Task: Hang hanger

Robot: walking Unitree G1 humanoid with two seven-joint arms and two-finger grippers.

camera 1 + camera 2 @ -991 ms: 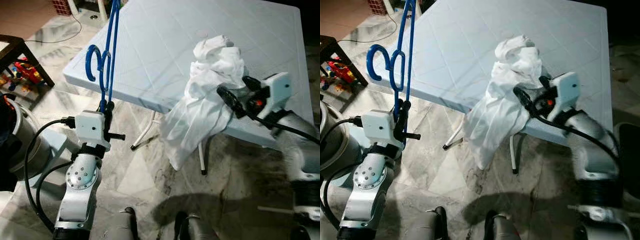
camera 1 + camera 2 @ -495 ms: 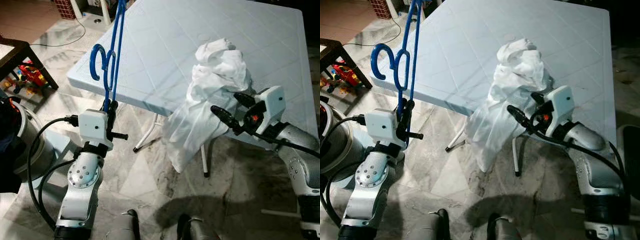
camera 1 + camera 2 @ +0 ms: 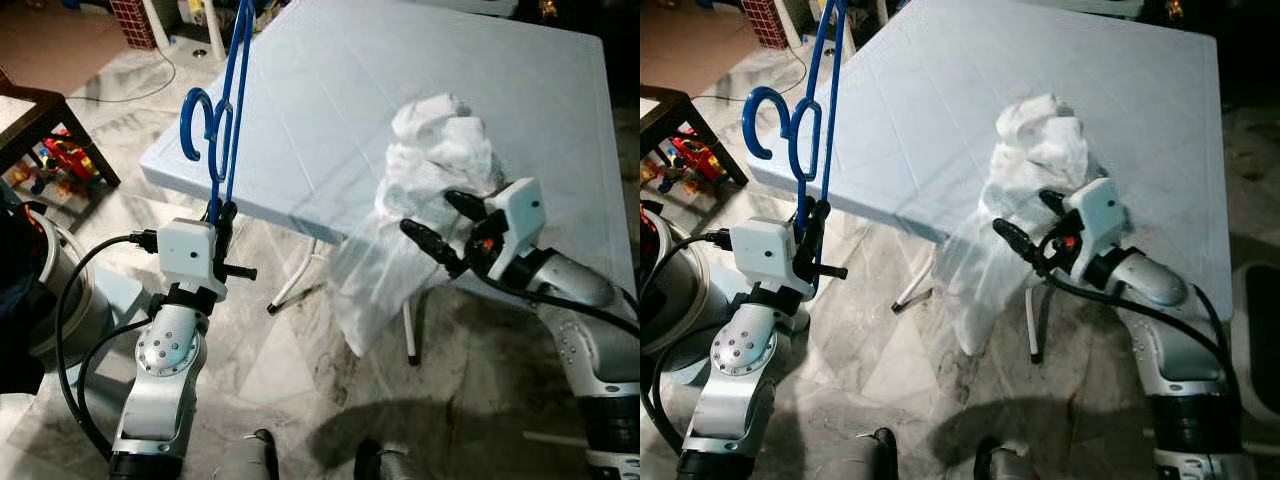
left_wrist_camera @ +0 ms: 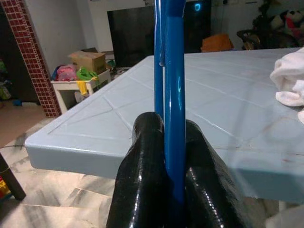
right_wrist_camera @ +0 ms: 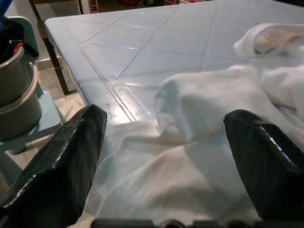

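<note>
A blue hanger (image 3: 222,110) stands upright off the table's near left corner, its hook curling to the left. My left gripper (image 3: 218,215) is shut on its lower bar, and the left wrist view shows the blue bar (image 4: 174,109) pinched between the black fingers (image 4: 147,171). A crumpled white garment (image 3: 425,185) lies on the pale blue table (image 3: 330,90) and droops over its near edge. My right gripper (image 3: 442,225) is open just in front of the cloth (image 5: 199,123), one finger to each side of it.
A dark low table (image 3: 45,115) with toys beneath stands at far left. A grey round bin (image 3: 50,290) and a black cable are beside my left arm. Marble floor (image 3: 290,370) and white table legs (image 3: 295,280) lie below.
The view has shifted slightly. My right gripper has moved left and closer along the hanging garment, its fingers staying open. The left gripper still holds the hanger upright.
</note>
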